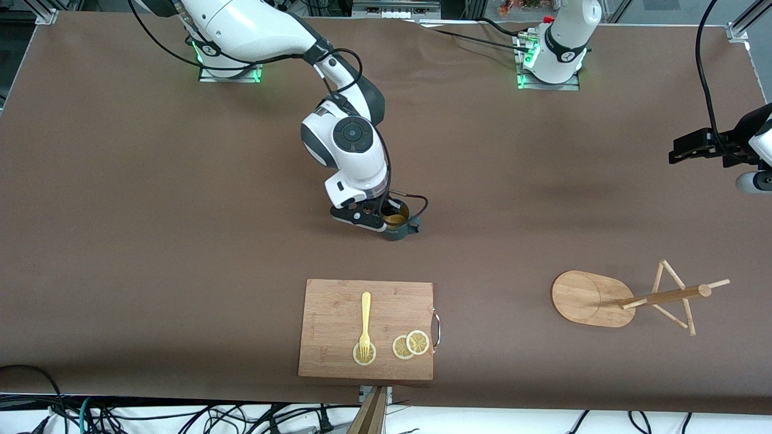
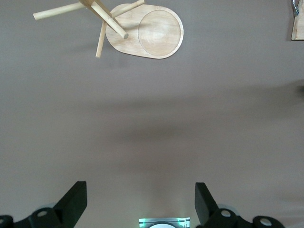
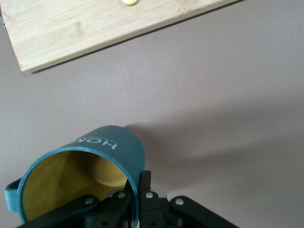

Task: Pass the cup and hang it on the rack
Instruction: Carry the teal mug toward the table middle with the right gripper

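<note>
The cup [image 1: 399, 228] is dark teal with a yellow inside and sits near the middle of the table. Its handle points toward the left arm's end. My right gripper [image 1: 386, 220] is shut on its rim. In the right wrist view the cup [image 3: 102, 154] has one finger inside and one finger [image 3: 145, 183] outside the wall, pinched by the right gripper [image 3: 137, 184]. I cannot tell whether the cup touches the table. The wooden rack [image 1: 588, 298], [image 2: 152, 33] stands nearer the front camera, toward the left arm's end. My left gripper [image 1: 693, 147], [image 2: 140, 186] hangs open and empty, waiting over that end.
A rectangular wooden cutting board [image 1: 338, 313], [image 3: 95, 23] lies near the table's front edge, nearer the camera than the cup. A yellow fork [image 1: 365, 322] and lemon slices [image 1: 410, 345] lie on it. Bare brown table separates the cup from the rack.
</note>
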Available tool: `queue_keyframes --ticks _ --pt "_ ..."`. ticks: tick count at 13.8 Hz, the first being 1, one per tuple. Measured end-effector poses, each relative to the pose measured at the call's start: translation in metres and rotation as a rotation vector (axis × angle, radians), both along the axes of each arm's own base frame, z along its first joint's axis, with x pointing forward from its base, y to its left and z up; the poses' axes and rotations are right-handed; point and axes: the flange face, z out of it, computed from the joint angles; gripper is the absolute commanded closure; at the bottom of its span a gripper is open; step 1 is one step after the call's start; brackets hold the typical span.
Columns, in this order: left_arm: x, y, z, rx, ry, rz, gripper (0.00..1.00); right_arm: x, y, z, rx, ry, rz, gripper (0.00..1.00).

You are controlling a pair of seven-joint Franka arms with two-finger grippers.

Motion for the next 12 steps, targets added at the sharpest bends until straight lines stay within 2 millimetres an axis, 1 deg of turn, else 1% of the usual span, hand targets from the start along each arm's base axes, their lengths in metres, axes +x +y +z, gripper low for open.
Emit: queue_keyframes --ticks 4,12 --pt "0.0 0.0 0.0001 0.0 0.0 0.0 0.0 -0.002 0.0038 0.0021 0.001 -0.004 0.007 1.0" --pt "0.0 0.0 0.0001 0.0 0.0 0.0 0.0 -0.0011 0.0032 0.0025 -0.029 -0.037 0.038 1.0"
